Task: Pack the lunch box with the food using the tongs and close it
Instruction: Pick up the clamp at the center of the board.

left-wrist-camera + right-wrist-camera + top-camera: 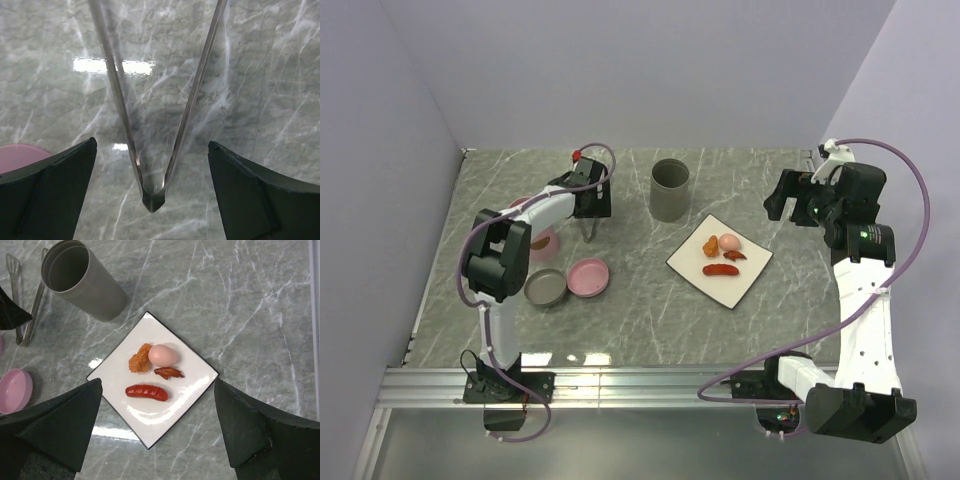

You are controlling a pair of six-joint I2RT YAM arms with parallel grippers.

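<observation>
The slim grey tongs (192, 100) lie on the marble table with their joined end between the fingers of my left gripper (152, 145), which is open and not touching them. From above, the tongs (588, 232) poke out just below that left gripper (592, 208). The food sits on a white square plate (165, 415): a pink egg (163, 355), a red sausage (146, 392), an orange fried piece (140, 358) and a small brown bit (169, 372). My right gripper (157, 385) hangs open high above the plate. The lunch box lies open in parts, a pink round bowl (588, 277) beside a grey one (546, 288).
A grey cylindrical cup (669, 189) stands between the tongs and the plate (730, 288). Another pink round piece (542, 243) lies half hidden under the left arm. Walls close in the table at the left, back and right.
</observation>
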